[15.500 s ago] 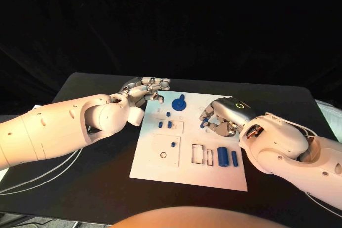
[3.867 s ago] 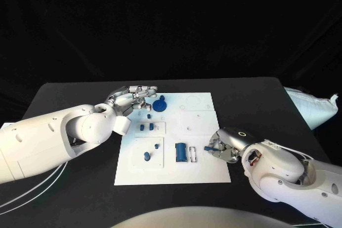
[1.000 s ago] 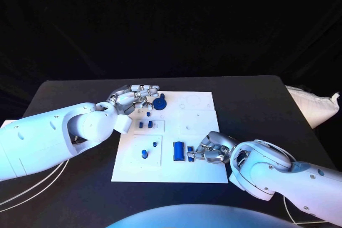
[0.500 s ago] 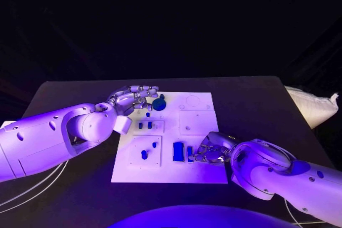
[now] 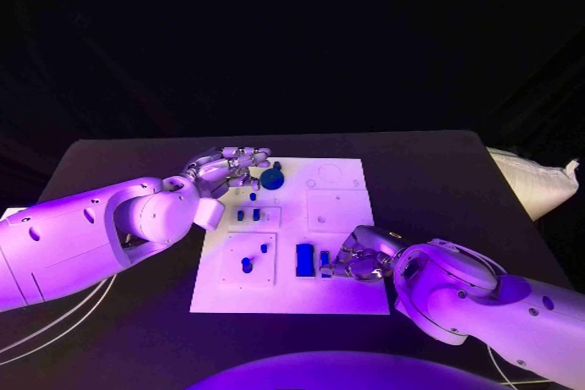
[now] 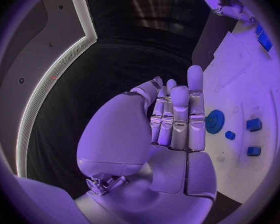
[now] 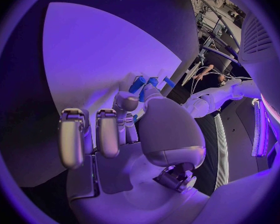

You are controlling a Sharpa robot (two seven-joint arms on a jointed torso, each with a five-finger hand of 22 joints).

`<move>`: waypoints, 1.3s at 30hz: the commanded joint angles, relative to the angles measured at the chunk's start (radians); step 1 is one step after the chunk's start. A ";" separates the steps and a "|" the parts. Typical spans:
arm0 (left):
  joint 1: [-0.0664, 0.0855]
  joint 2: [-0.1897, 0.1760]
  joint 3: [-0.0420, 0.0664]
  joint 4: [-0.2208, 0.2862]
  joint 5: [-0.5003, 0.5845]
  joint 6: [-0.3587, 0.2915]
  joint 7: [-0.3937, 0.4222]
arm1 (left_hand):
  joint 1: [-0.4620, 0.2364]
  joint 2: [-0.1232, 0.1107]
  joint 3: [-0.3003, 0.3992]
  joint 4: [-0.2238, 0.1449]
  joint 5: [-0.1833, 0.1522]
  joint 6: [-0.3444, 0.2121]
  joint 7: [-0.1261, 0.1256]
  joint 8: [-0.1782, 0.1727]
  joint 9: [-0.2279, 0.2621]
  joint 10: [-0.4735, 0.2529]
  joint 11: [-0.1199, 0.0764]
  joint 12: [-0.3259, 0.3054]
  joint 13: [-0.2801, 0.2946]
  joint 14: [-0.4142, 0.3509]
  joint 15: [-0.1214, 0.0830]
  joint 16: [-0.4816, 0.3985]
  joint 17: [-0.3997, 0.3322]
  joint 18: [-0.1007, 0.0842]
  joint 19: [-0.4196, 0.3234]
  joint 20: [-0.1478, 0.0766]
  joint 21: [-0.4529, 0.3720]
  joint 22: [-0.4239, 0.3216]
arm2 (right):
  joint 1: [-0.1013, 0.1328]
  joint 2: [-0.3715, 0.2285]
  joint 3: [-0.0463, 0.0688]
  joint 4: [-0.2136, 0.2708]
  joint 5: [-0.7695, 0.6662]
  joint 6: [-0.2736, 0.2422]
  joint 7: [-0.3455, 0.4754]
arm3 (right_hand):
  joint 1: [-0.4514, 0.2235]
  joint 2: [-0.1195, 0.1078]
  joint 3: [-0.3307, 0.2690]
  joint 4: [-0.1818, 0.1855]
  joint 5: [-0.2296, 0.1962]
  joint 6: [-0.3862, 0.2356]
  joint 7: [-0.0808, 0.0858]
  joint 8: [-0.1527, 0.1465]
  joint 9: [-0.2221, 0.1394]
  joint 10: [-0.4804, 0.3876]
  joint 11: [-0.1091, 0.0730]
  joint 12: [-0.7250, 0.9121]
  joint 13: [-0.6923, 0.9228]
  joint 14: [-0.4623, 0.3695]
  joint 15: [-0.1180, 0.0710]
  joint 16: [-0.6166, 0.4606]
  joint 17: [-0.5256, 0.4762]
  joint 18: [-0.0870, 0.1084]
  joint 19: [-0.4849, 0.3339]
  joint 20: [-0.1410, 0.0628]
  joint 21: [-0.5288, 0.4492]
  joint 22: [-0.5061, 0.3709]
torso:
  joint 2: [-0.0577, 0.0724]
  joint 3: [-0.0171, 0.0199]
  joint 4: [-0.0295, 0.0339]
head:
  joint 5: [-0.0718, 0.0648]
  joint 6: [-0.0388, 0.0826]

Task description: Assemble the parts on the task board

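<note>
On the left, we see the left robot hand (image 5: 232, 167) poised at the far left corner of the task board (image 5: 345, 297), which lies flat in the middle of the black bench (image 5: 451, 178). In the left wrist view its fingers (image 6: 179, 114) stand straight and close together, and they hold nothing. Just beside this hand, on the board, sits a round blue gear (image 5: 272, 178). Nearer to us on the board we find two small blue blocks (image 5: 248, 214) side by side, then two blue pegs (image 5: 254, 258) in a square panel. Moving right, a larger blue rectangular part (image 5: 305, 260) lies flat, with a slim blue bar (image 5: 325, 259) just beside it. The right robot hand (image 5: 355, 256) rests at the board's right edge, fingertips curled down at this bar. We cannot tell whether it grips the bar.
</note>
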 commanded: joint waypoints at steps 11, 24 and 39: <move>0.000 0.005 0.000 -0.001 -0.005 0.020 -0.001 | -0.008 0.005 -0.005 -0.002 0.006 -0.008 -0.001 0.006 0.000 -0.005 -0.002 0.006 0.001 -0.006 0.002 0.001 -0.001 0.018 0.001 0.005 -0.005 -0.001 | -0.001 0.014 0.000 -0.019 -0.021 0.021 0.008 | 0.134 0.011 -0.015 -0.060 -0.046 0.008 0.001 -0.004 0.000 0.004 -0.001 -0.005 0.005 0.067 -0.006 0.007 0.062 -0.016 0.011 -0.003 0.005 0.127 | 0.001 0.0002 0.0008 | -0.002 -0.002; -0.001 0.003 0.000 -0.002 -0.009 0.020 -0.002 | -0.008 0.005 -0.005 -0.002 0.006 -0.008 -0.001 0.006 0.000 -0.005 -0.002 0.006 0.001 -0.006 0.002 0.001 -0.001 0.018 0.001 0.005 -0.005 -0.001 | -0.010 0.043 -0.001 -0.060 -0.046 -0.026 0.009 | 0.188 0.046 -0.010 -0.075 -0.129 0.011 0.001 -0.007 -0.001 0.007 -0.001 -0.003 0.008 0.068 -0.006 0.009 0.066 -0.017 0.013 -0.004 0.007 0.131 | 0.000 0.0012 0.0015 | 0.006 -0.006; -0.002 0.001 -0.005 -0.006 -0.009 0.017 -0.002 | -0.008 0.005 -0.005 -0.002 0.006 -0.008 -0.001 0.006 0.000 -0.005 -0.002 0.006 0.001 -0.006 0.002 0.001 -0.001 0.018 0.001 0.005 -0.005 -0.001 | 0.006 -0.013 0.002 -0.019 0.155 -0.135 0.137 | 0.116 0.000 -0.110 -0.006 -0.072 -0.027 0.018 -0.031 -0.010 -0.032 0.015 -0.123 -0.054 0.050 0.006 -0.046 -0.013 -0.001 -0.031 0.006 -0.040 0.070 | -0.003 0.0000 0.0008 | 0.007 0.001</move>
